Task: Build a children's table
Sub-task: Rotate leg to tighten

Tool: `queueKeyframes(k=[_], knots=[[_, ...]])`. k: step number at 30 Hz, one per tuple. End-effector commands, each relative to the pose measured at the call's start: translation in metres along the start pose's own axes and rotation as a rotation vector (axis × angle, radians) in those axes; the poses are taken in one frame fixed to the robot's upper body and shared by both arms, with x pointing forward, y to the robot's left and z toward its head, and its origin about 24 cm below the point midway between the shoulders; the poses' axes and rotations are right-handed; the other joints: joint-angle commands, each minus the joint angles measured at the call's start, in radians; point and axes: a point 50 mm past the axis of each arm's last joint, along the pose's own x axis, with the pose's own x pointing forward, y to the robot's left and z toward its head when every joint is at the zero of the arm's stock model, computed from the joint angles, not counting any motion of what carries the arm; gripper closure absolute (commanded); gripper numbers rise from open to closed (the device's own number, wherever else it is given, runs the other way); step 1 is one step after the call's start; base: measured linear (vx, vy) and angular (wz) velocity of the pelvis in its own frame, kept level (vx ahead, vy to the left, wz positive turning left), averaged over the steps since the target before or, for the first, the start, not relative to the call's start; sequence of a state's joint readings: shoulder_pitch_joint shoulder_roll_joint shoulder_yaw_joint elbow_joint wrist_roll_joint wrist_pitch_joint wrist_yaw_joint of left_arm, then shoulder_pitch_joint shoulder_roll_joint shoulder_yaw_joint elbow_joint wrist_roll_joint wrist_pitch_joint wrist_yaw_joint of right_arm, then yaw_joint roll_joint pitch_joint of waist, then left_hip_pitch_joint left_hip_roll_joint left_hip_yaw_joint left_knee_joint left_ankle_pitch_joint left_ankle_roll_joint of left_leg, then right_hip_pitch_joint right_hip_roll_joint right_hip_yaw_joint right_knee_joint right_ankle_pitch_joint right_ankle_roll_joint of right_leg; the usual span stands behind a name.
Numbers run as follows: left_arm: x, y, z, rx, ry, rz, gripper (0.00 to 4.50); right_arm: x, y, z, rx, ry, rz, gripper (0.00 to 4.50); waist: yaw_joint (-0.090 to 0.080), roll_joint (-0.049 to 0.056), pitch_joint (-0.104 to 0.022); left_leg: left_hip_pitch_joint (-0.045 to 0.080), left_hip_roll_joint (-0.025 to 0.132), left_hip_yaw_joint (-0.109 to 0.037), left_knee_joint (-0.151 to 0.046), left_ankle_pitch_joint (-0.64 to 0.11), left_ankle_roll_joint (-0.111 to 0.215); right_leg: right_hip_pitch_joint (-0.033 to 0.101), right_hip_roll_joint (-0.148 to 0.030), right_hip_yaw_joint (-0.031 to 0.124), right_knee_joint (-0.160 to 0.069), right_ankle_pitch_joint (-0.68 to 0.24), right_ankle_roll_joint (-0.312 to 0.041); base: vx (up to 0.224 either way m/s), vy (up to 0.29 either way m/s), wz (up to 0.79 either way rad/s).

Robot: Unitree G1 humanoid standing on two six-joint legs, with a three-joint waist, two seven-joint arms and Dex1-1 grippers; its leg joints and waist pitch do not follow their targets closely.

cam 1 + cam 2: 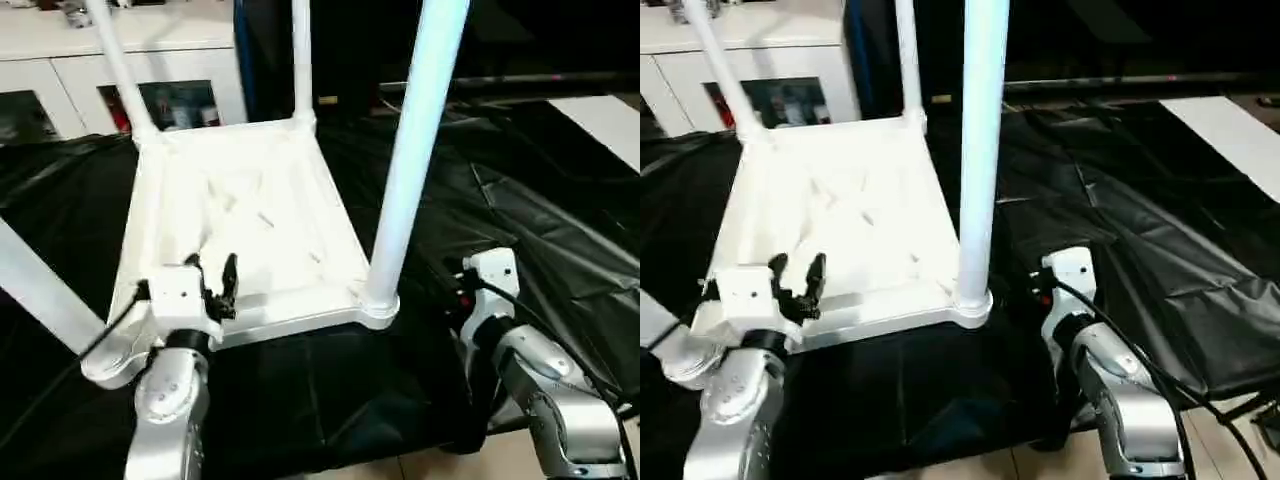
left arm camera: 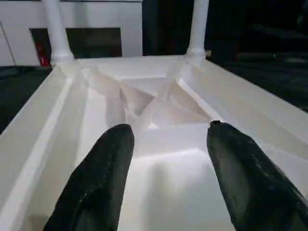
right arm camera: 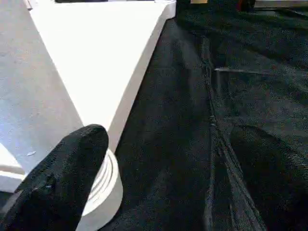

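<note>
The left gripper [image 1: 213,281] is hovering with its black fingers [image 2: 101,178] spread wide over the near end of the upturned white tabletop [image 1: 250,220], gripping nothing. The tabletop is lying ribbed side up on black sheeting [image 1: 520,220], with four legs standing in its corner sockets at 11, 12, 4 and 8 o'clock; the nearest leg [image 1: 415,150] is rising at 4 o'clock. The right gripper [image 3: 159,159] is sitting spread and empty beside that socket, at 3 o'clock of it. A white cabinet [image 1: 60,60] is standing at 11 o'clock.
</note>
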State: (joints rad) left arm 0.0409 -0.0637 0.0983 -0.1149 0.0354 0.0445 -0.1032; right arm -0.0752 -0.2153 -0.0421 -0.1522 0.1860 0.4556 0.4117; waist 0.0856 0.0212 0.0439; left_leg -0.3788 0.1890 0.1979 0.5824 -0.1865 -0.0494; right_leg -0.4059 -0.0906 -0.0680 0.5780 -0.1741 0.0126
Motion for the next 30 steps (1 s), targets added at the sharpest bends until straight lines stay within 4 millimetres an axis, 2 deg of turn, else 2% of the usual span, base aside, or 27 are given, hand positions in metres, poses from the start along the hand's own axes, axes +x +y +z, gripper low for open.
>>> queueKeyframes(k=[1,4,5,6,7,8,9,10,11,12,13,14,15,16,17,18,19,20,21,22,23,24,25,26,28,29,30], knots=[[-0.004,-0.006,0.003,0.0,-0.013,-0.014,1.66,-0.002,0.002,-0.002,-0.006,0.016,0.016,0.0,0.002,-0.017,-0.049,0.011,0.043,-0.025,-0.077,-0.268,0.023,0.037,-0.048,0.042,-0.079,-0.336,-0.086,0.0,0.0,0.0],[-0.006,-0.006,0.003,0.001,-0.01,-0.015,1.66,-0.002,0.002,-0.003,-0.01,0.026,0.015,0.0,0.003,-0.018,-0.05,0.01,0.044,-0.026,-0.077,-0.268,0.018,0.037,-0.047,0.043,-0.077,-0.323,-0.084,0.0,0.0,0.0],[-0.007,-0.007,0.003,0.006,-0.006,-0.018,1.66,-0.001,0.003,-0.003,-0.012,0.028,0.021,0.0,0.003,-0.014,-0.052,0.007,0.043,-0.025,-0.073,-0.232,0.022,0.034,-0.045,0.044,-0.074,-0.271,-0.093,0.0,0.0,0.0],[-0.007,-0.007,0.003,0.006,-0.006,-0.018,1.66,-0.001,0.003,-0.003,-0.012,0.028,0.021,0.0,0.002,-0.016,-0.053,0.001,0.042,-0.024,-0.069,-0.188,0.03,0.034,-0.043,0.043,-0.071,-0.215,-0.105,0.0,0.0,0.0],[-0.008,-0.007,0.002,0.008,-0.003,-0.019,1.66,-0.002,0.003,-0.003,-0.013,0.028,0.023,0.0,0.003,-0.015,-0.061,-0.008,0.036,-0.021,-0.055,-0.066,0.068,0.029,-0.034,0.038,-0.059,-0.068,-0.141,0.0,0.0,0.0],[-0.008,-0.007,0.002,0.009,-0.002,-0.02,1.66,-0.002,0.004,-0.003,-0.013,0.028,0.024,0.0,0.003,-0.016,-0.066,-0.015,0.03,-0.017,-0.044,0.01,0.098,0.025,-0.031,0.035,-0.052,0.018,-0.163,0.0,0.0,0.0],[-0.008,-0.007,0.002,0.014,0.003,-0.023,1.66,-0.002,0.004,-0.003,-0.016,0.029,0.026,0.0,0.003,-0.015,-0.083,-0.029,0.014,-0.014,-0.016,0.189,0.175,0.013,-0.018,0.025,-0.033,0.224,-0.204,0.0,0.0,0.0],[-0.008,-0.007,0.002,0.016,0.004,-0.024,1.66,-0.002,0.004,-0.003,-0.017,0.029,0.026,0.0,0.007,-0.008,-0.092,-0.033,0.009,-0.014,-0.003,0.267,0.216,0.004,-0.013,0.019,-0.025,0.309,-0.223,-0.055,0.018,-0.03],[-0.008,-0.007,0.002,0.02,0.008,-0.025,1.66,-0.002,0.004,-0.003,-0.019,0.028,0.027,0.0,0.007,-0.011,-0.1,-0.056,-0.004,-0.011,0.013,0.25,0.294,-0.011,-0.01,0.007,-0.036,0.294,-0.241,0.0,0.0,0.0],[-0.007,-0.007,0.002,0.022,0.009,-0.028,1.66,-0.002,0.004,-0.003,-0.021,0.026,0.028,0.0,0.008,-0.006,-0.094,-0.059,0.001,-0.012,0.011,0.156,0.3,-0.017,-0.017,0.005,-0.054,0.175,-0.238,-0.085,0.02,-0.02],[-0.007,-0.007,0.002,0.023,0.009,-0.028,1.66,-0.002,0.004,-0.003,-0.022,0.026,0.028,0.0,0.005,-0.006,-0.083,-0.051,0.015,-0.011,0.001,-0.058,0.263,-0.022,-0.024,-0.001,-0.082,-0.137,-0.205,-0.117,0.023,0.0],[-0.006,-0.006,0.002,0.027,0.009,-0.034,1.66,-0.003,0.004,-0.003,-0.025,0.026,0.028,0.0,0.003,0.006,-0.073,-0.038,0.02,-0.013,-0.008,-0.19,0.224,-0.026,-0.025,-0.007,-0.099,-0.325,-0.17,-0.117,0.023,0.0],[-0.006,-0.006,0.002,0.028,0.01,-0.035,1.66,-0.003,0.004,-0.004,-0.025,0.026,0.028,0.0,-0.015,0.008,-0.054,-0.003,0.028,-0.02,-0.017,-0.427,0.115,-0.042,-0.015,-0.025,-0.129,-0.621,-0.064,-0.137,0.033,-0.02],[-0.006,-0.006,0.002,0.029,0.01,-0.036,1.66,-0.003,0.004,-0.004,-0.025,0.026,0.028,0.0,-0.044,0.025,-0.015,0.047,0.034,-0.034,-0.026,-0.686,0.021,-0.064,0.018,-0.104,-0.184,-0.777,0.062,-0.131,0.037,-0.08],[-0.006,-0.006,0.003,0.031,0.01,-0.037,1.66,-0.003,0.004,-0.004,-0.029,0.026,0.026,0.0,-0.01,0.059,-0.009,-0.065,0.121,-0.046,-0.184,-0.905,-0.024,0.087,0.022,-0.083,0.111,-0.478,0.011,-0.131,0.037,-0.08],[-0.005,-0.006,0.003,0.031,0.01,-0.038,1.66,-0.003,0.004,-0.004,-0.03,0.026,0.026,0.0,0.029,0.036,0.015,-0.138,0.115,-0.008,-0.204,-0.972,-0.072,0.115,0.018,-0.079,0.195,-0.346,-0.032,-0.13,0.04,-0.05],[-0.005,-0.005,0.003,0.031,0.01,-0.038,1.66,-0.003,0.004,-0.004,-0.03,0.026,0.026,0.0,0.088,0.056,-0.02,-0.09,0.08,0.053,-0.19,-0.902,-0.064,0.087,0.029,-0.04,0.2,-0.333,-0.049,-0.069,-0.038,0.07],[-0.005,-0.005,0.004,0.034,0.009,-0.038,1.66,-0.004,0.005,-0.005,-0.035,0.026,0.032,0.0,0.024,-0.044,-0.06,0.037,0.058,-0.001,-0.045,-0.587,-0.086,0.025,-0.071,0.057,0.053,-0.66,0.032,-0.069,-0.038,0.07],[-0.006,-0.004,0.004,0.035,0.009,-0.036,1.66,-0.004,0.005,-0.004,-0.039,0.023,0.042,0.0,0.04,-0.025,-0.015,0.051,0.019,-0.036,0.094,-0.406,-0.067,-0.043,-0.184,0.098,-0.098,-0.923,0.019,-0.023,-0.103,0.05],[-0.006,-0.003,0.004,0.036,0.008,-0.036,1.66,-0.004,0.005,-0.004,-0.04,0.022,0.044,0.0,0.059,-0.023,-0.028,-0.051,-0.023,-0.105,0.111,-0.031,0.019,0.072,-0.163,0.128,-0.075,-0.851,-0.015,0.0,0.0,0.0],[-0.006,-0.003,0.004,0.036,0.008,-0.035,1.66,-0.004,0.006,-0.004,-0.043,0.02,0.053,0.0,0.076,-0.009,-0.028,-0.043,0.016,-0.096,0.019,-0.004,-0.01,0.079,-0.103,0.076,-0.048,-0.624,-0.048,0.0,0.0,0.0],[-0.008,0.001,0.004,0.045,0.008,-0.026,1.66,-0.005,0.006,-0.004,-0.062,0.02,0.073,0.0,0.079,0.005,-0.037,-0.014,0.034,-0.099,-0.005,-0.065,-0.025,0.058,-0.07,0.063,-0.026,-0.494,-0.07,0.0,0.0,0.0],[-0.008,0.001,0.004,0.045,0.008,-0.026,1.66,-0.005,0.006,-0.004,-0.062,0.02,0.073,0.0,0.065,0.014,-0.041,0.012,0.05,-0.096,-0.025,-0.202,-0.041,0.043,-0.037,0.058,-0.001,-0.301,-0.116,-0.089,0.022,0.14],[-0.012,0.006,0.004,0.034,0.006,-0.037,1.49,-0.006,0.008,-0.002,-0.069,0.023,0.14,0.0,0.057,0.015,-0.045,0.003,0.042,-0.09,-0.044,-0.279,-0.032,0.064,-0.043,0.055,-0.003,-0.268,-0.141,-0.089,0.022,0.14],[-0.014,0.008,0.005,0.024,0.004,-0.051,1.49,-0.007,0.01,-0.001,-0.075,0.026,0.176,0.0,0.051,0.026,-0.043,-0.001,0.048,-0.09,-0.059,-0.301,-0.022,0.07,-0.05,0.051,-0.017,-0.254,-0.139,-0.026,0.013,-0.01],[-0.019,0.01,0.006,0.003,0.0,-0.073,1.39,-0.008,0.013,0.001,-0.093,0.03,0.25,0.0,0.047,0.017,-0.042,-0.003,0.047,-0.088,-0.064,-0.311,-0.022,0.073,-0.052,0.052,-0.023,-0.251,-0.133,0.0,0.0,0.0],[-0.019,0.01,0.006,0.003,0.0,-0.073,1.15,-0.008,0.013,0.001,-0.093,0.03,0.25,0.0,0.048,0.018,-0.044,-0.003,0.047,-0.09,-0.063,-0.308,-0.019,0.076,-0.056,0.051,-0.023,-0.247,-0.133,0.0,0.0,0.0]])
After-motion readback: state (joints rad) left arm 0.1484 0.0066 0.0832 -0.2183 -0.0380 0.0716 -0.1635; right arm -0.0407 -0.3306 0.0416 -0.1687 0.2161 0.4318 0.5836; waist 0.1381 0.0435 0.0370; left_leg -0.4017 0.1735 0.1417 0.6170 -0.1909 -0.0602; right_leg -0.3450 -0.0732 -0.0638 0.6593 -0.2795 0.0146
